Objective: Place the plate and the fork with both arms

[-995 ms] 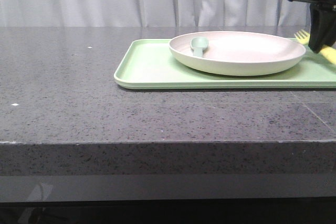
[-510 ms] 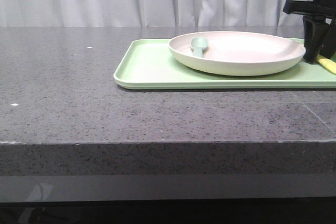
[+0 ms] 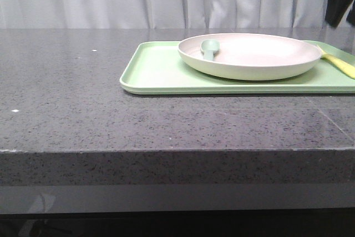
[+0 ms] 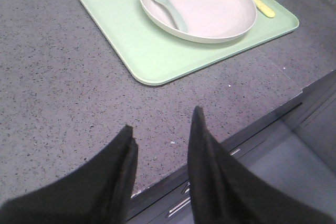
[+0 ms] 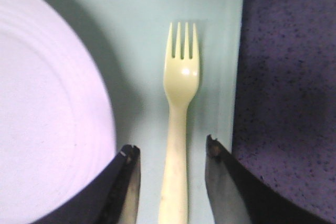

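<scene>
Fork (image 5: 179, 129) is lying flat on tray (image 4: 131, 45) just beside plate (image 4: 210, 9), while right gripper (image 5: 170, 182) is hanging above it, jaws spread empty; left gripper (image 4: 160, 177) is hovering likewise, apart.

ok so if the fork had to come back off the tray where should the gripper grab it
By the handle, from straight above. The fork lies flat on the tray in the narrow strip between the plate and the tray's rim, so there is little room at the sides. The straight slim handle fits between the open right gripper fingers; the tines are wider and thinner.
</scene>
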